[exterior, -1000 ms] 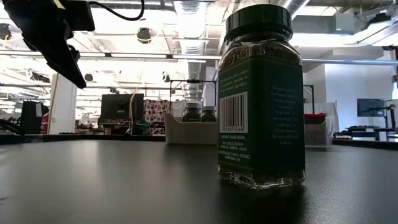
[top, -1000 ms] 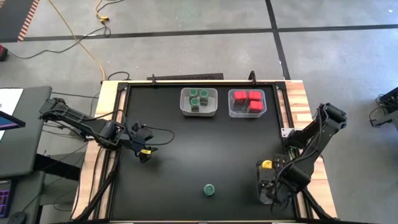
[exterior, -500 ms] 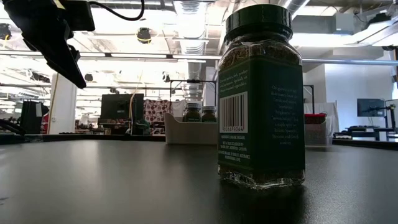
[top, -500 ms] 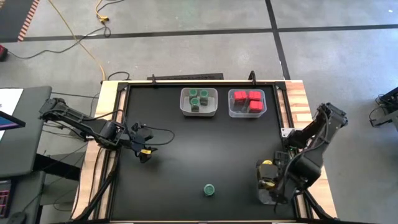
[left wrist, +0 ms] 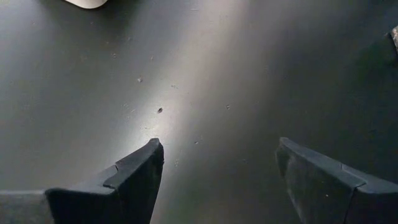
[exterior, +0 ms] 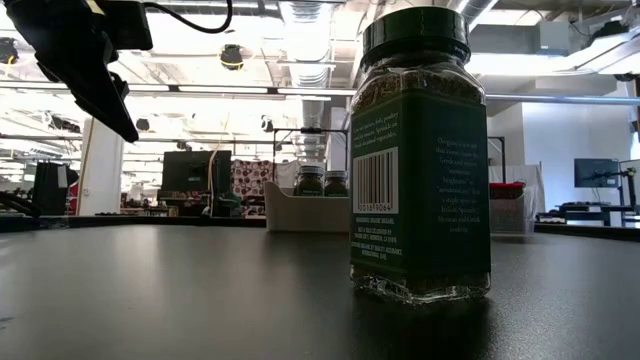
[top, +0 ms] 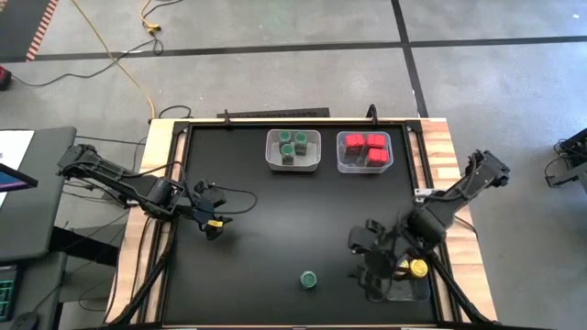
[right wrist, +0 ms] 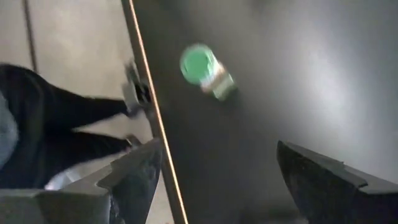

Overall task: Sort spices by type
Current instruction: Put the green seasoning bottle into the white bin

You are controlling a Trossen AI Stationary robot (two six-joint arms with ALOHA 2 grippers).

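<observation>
Your table is a matte black sheet framed by pale wooden edges, standing on a grey concrete floor crossed by dark tape lines, with a yellow cable trailing across the floor beyond the left corner. At the far edge sit two clear bins side by side: the left bin holds green-lidded jars, the right bin holds red boxy containers. A third clear bin lies at the near right corner with yellow-lidded jars in it.

One green-lidded jar stands upright and alone on the bare black surface near the front edge, well apart from the bins; in the low view it fills the foreground, barcode facing you.

Your right gripper hangs over the table between that lone jar and the corner bin, fingers apart and empty. Your left gripper hovers above the table's left side, fingers likewise spread with nothing between them.

Beyond the table, the low view shows a bright workshop with ceiling light strips, monitors and benches.
</observation>
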